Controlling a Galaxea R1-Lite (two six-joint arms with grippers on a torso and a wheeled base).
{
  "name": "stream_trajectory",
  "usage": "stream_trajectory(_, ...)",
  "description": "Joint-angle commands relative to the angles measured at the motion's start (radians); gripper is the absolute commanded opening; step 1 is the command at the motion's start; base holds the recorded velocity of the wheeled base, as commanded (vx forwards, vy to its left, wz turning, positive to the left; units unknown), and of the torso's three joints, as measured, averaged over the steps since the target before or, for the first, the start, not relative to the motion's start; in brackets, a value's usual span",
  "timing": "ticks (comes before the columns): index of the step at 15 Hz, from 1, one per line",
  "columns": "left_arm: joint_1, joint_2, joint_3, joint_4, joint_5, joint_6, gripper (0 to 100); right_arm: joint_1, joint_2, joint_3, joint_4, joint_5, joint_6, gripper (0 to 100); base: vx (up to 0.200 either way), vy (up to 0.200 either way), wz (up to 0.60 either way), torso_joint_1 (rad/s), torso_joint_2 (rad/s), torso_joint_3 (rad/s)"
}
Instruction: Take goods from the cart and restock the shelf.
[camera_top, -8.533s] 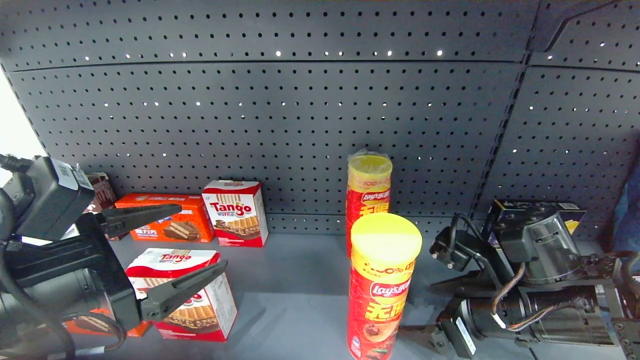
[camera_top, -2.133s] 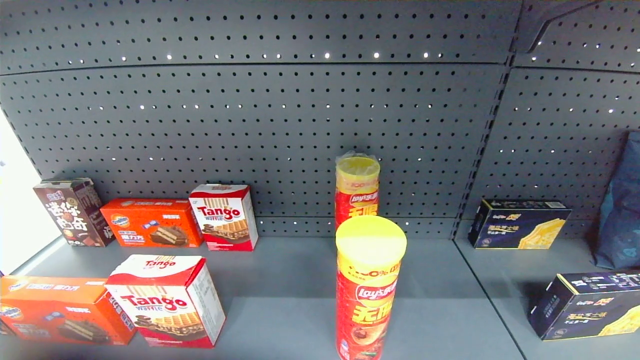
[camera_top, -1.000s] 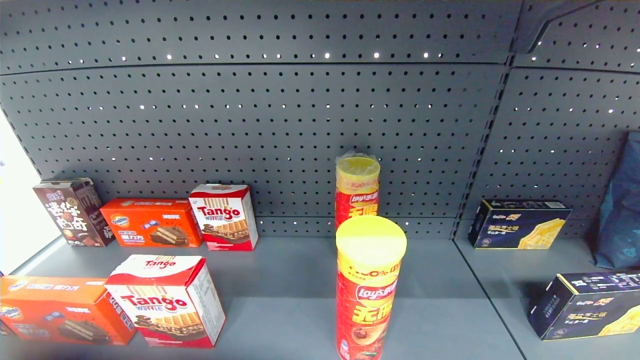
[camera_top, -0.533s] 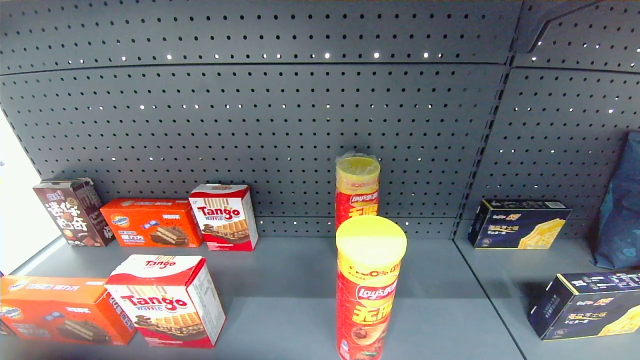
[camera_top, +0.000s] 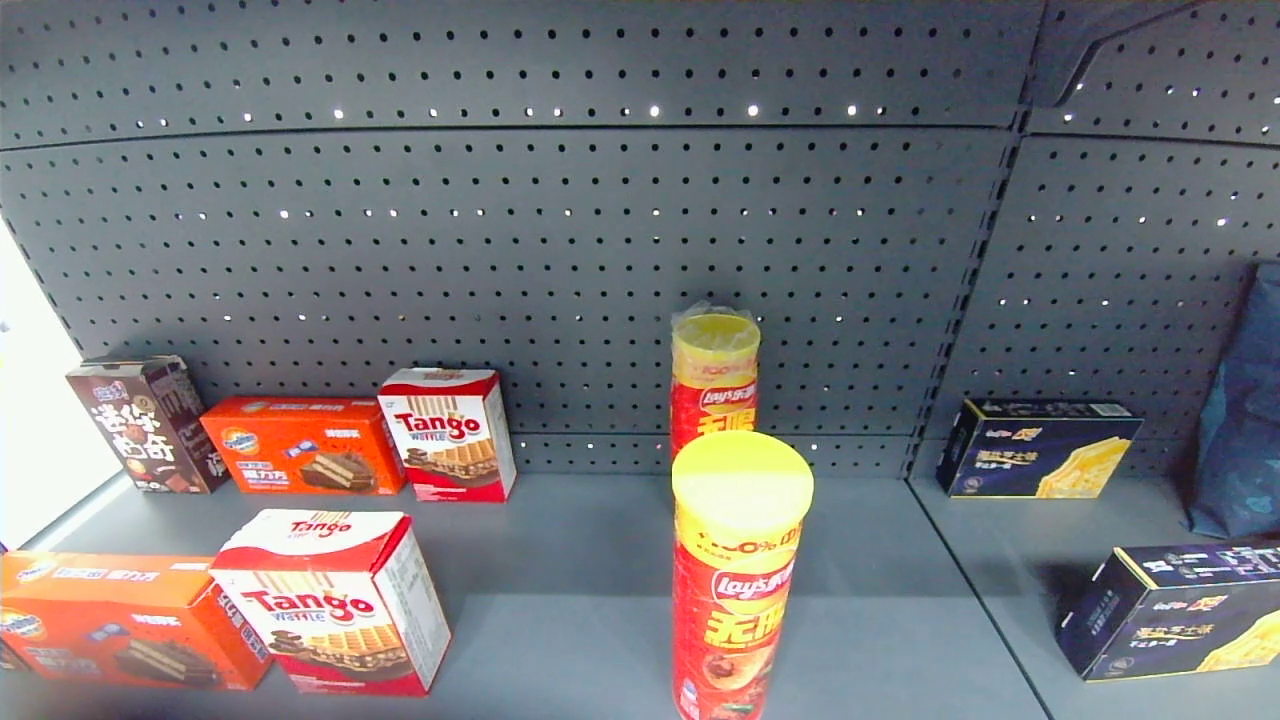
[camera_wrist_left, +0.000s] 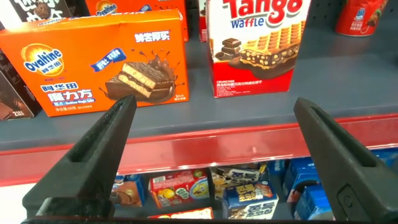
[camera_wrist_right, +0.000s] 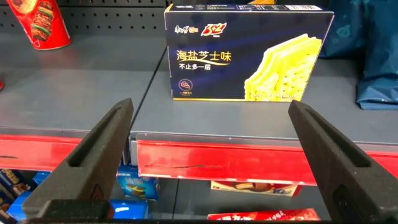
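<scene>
While the left gripper (camera_wrist_left: 214, 102) hangs low before the shelf (camera_top: 580, 560) edge, fingers spread wide and holding nothing, the goods stand on the shelf board. Left to right: brown box (camera_top: 145, 420) at the back wall, then back orange box (camera_top: 300, 445) and front orange box (camera_top: 120, 620), then back waffle box (camera_top: 448, 432) and front waffle box (camera_top: 335, 600). Mid-shelf, two cans upright, with the front chip can (camera_top: 738, 580) just ahead of the back chip can (camera_top: 714, 380). Past the divider come the back dark blue box (camera_top: 1040, 448), the front dark blue box (camera_top: 1170, 610) and a blue bag (camera_top: 1240, 420) far right. The right gripper (camera_wrist_right: 211, 104) faces the front dark blue box, fingers wide apart, empty.
</scene>
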Motion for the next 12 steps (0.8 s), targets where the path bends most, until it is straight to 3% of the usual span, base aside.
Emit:
stream_trajectory(1,0.001,0.000,0.000,0.000,0.000,0.000,100,0.000,0.001,0.000,0.000,0.001,0.000,100,0.000,0.000,0.00,0.000,0.00,0.000)
stream_trajectory(12,0.000,0.000,0.002,0.000,-0.003,0.007,100,0.000,0.001,0.000,0.000,0.001,-0.002,100,0.000,0.000,0.00,0.000,0.00,0.000)
